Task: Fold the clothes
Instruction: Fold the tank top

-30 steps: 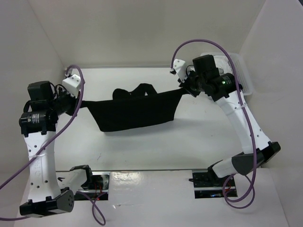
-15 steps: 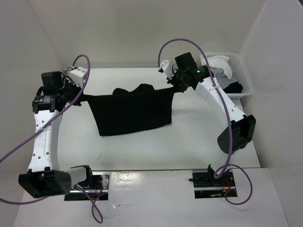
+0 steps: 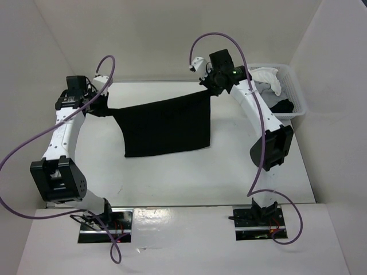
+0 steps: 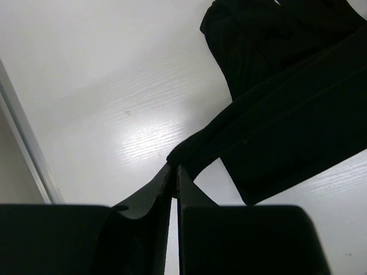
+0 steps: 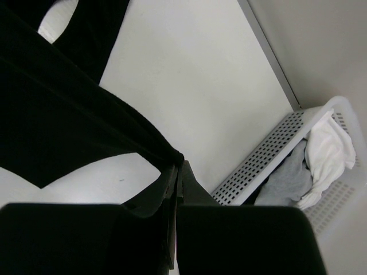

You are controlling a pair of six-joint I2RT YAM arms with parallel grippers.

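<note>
We see the black top (image 3: 166,126) spread taut over the far half of the white worktop (image 3: 172,183), the left tool (image 3: 102,106) clamped on one upper corner and the right tool (image 3: 206,91) clamped on the other.

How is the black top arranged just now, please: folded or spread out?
Spread out: the black top hangs as one wide sheet, taut between the left gripper and right gripper, each shut on a corner.

Top view high, facing down, wrist views close over the table (image 3: 172,177) — all share black top (image 3: 166,126)
</note>
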